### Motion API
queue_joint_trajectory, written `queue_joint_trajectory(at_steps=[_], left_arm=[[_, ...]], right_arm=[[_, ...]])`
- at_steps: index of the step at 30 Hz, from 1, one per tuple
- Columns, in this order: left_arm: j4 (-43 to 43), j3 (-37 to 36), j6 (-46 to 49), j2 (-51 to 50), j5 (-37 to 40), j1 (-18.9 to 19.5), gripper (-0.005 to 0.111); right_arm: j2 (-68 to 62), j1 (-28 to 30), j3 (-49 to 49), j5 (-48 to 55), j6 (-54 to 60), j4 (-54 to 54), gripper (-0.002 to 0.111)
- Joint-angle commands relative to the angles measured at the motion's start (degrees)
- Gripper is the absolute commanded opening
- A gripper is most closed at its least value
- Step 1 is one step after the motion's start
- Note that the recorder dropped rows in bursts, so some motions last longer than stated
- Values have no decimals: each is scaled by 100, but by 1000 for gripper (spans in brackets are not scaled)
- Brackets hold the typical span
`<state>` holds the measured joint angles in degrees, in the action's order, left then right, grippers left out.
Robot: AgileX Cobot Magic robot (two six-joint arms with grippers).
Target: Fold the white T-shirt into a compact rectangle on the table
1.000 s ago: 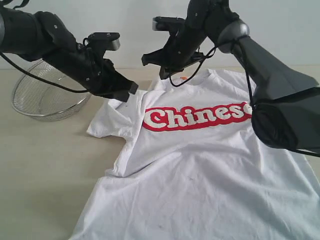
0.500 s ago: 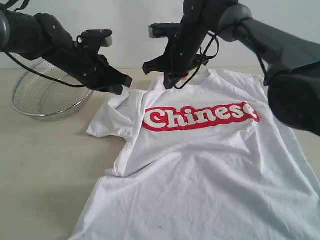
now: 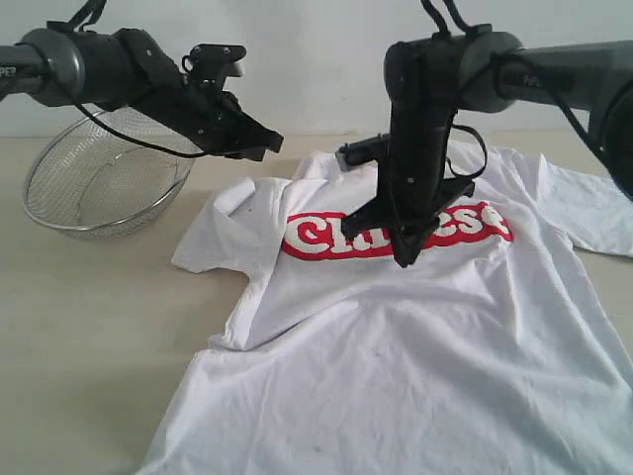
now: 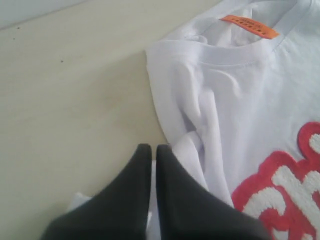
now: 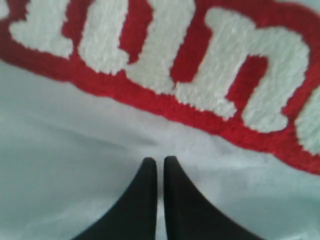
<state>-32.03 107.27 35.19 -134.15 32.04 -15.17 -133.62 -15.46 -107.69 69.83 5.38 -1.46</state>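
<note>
Right gripper, closed empty, has swung from collar to the white T-shirt's lettering. Left gripper closed too; no fold yet

1. The left arm is a matte black tube with rounded joint housings. Faint pale lettering on it near the 9 o'clock edge of the exterior view is too small to read.
2. The right arm is dark grey to black, a smooth cylinder swelling into a rounded housing.
3. A thin black cable loops at the left arm's 6 o'clock side, and a second cable loops at 3 o'clock of the right wrist.
4. A boxy camera module, black with a paler face, sits at 12 o'clock on the left wrist. A similar grey-faced block sits at 9 o'clock on the right wrist.
5. The left gripper and right gripper each have two matte black fingers, broad at the base and curving to narrow tips.
</note>
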Motion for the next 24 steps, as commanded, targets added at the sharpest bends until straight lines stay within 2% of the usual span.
queue_joint_trajectory(at_steps=[1,6,9,12,24], left_arm=[[-94,638,124,-415,455,13,4],[-442,1182,245,-861,570,13,4],[-1031,1551,641,-1223,760,-5,4],[-1064,1777,641,-1400,760,-5,4],[-1186,1876,702,-1832,474,-21,4]], right_arm=[[114,20,363,-173,-37,35,0],[114,20,588,-273,-37,35,0],[114,20,701,-354,-37,35,0],[114,20,701,-363,-37,35,0],[114,20,701,-344,-37,35,0]])
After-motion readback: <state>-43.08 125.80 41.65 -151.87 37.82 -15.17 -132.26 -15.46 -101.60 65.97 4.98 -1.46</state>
